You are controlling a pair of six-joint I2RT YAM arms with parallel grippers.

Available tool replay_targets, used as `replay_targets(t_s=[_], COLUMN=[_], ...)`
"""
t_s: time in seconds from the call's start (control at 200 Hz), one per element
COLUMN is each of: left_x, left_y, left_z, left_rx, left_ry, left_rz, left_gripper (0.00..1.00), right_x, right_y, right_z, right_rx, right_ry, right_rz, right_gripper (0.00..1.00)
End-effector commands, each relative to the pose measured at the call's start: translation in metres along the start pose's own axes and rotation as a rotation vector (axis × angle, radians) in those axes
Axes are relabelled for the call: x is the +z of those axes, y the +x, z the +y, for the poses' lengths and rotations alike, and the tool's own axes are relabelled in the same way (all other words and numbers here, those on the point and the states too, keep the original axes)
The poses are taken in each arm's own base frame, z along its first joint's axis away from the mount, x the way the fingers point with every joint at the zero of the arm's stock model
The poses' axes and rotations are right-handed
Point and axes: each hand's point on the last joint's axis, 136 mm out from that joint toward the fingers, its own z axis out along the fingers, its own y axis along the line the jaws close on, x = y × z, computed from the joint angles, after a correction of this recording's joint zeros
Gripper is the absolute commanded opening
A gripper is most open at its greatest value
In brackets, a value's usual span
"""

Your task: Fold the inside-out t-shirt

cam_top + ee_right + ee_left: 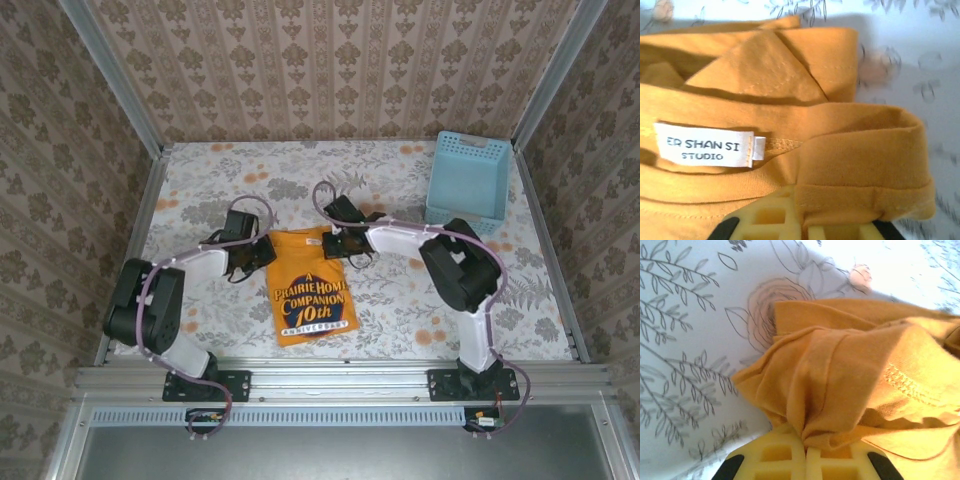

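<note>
The orange-yellow t-shirt (312, 290) lies folded into a narrow upright rectangle at the table's middle, dark blue print with yellow lettering facing up. My left gripper (268, 250) is at its far left corner and my right gripper (335, 243) at its far right corner. In the left wrist view the yellow jaws of my left gripper (806, 447) are shut on a bunched fold of the t-shirt (850, 370). In the right wrist view my right gripper (805, 225) is shut on a hemmed edge of the t-shirt (790, 120), next to the collar and a white label (705, 144).
A light blue lattice basket (468, 175) stands at the far right corner of the flowered table (400, 180). Patterned walls close in the back and both sides. Both arms reach inward from the near rail (340, 378).
</note>
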Motion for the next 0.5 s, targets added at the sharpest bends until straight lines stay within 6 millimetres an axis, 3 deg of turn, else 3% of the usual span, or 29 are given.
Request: replay_targets(t_s=[0.0,0.13,0.285,0.385,0.49], left_x=[-0.019,-0.037,-0.063,-0.083,-0.106], left_y=[0.004,0.009,-0.001,-0.017,-0.048], left_z=[-0.014,-0.028,-0.046,-0.064,-0.087], left_rx=[0.036,0.054,0.079,0.101,0.131], left_ry=[0.078,0.159,0.228,0.27,0.296], left_rz=[-0.034,-0.062,-0.116,-0.167,-0.236], left_gripper=[0.0,0.0,0.0,0.0,0.0], right_x=[-0.035,-0.062,-0.088,-0.108,-0.135], right_y=[-0.006,-0.002,-0.01,-0.027,-0.06], right_z=[0.013,0.013,0.015,0.014,0.019], right_rx=[0.049,0.112,0.142,0.158,0.142], right_ry=[-0.126,-0.217,-0.275,-0.291,-0.309], right_rz=[-0.095,-0.162,-0.24,-0.291,-0.359], right_gripper=[0.05,0.0,0.0,0.0,0.0])
